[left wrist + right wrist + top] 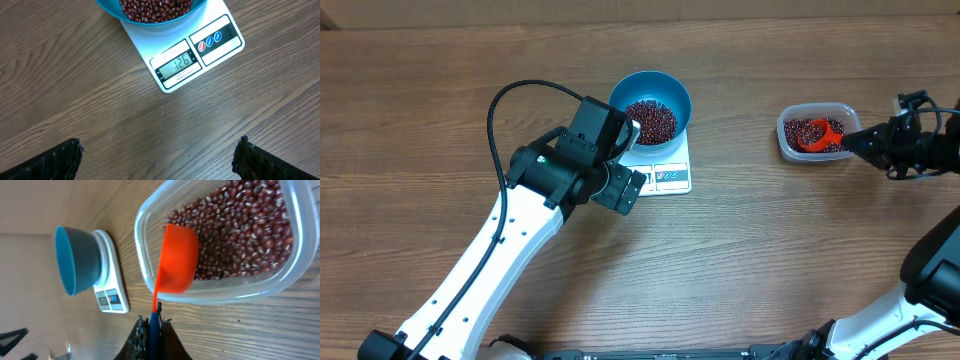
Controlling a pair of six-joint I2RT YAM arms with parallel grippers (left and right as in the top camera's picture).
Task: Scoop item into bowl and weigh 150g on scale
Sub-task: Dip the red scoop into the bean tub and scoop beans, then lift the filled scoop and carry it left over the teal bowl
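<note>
A wooden tabletop [750, 250] seen from above, with two robot arms reaching in from the near edge. Near the middle stands a small white scale [672, 176]. A round blue bowl [672, 88] sits on its platform and covers most of it. The bowl holds a shallow heap of small dark red-brown beans [650, 120]. In the left wrist view the scale's display [178, 63] reads 126, with three round buttons, one red and two blue, beside it.

The left arm ends just beside the scale, on its display side and towards its left. The left fingers [55, 162] are spread wide apart, holding nothing. They hang above bare wood in front of the scale, touching neither the scale nor the bowl.

Well apart to the right lies a clear plastic tub [783, 135] with rounded corners, holding more of the same beans. The right fingers [150, 335] are pressed together, pinching the thin handle of an orange-red scoop [176, 260]. The scoop's cup is inside the tub, down among the beans. Whether the cup holds any beans cannot be told. From the right wrist view, the bowl and scale show in the distance beyond the tub.
</note>
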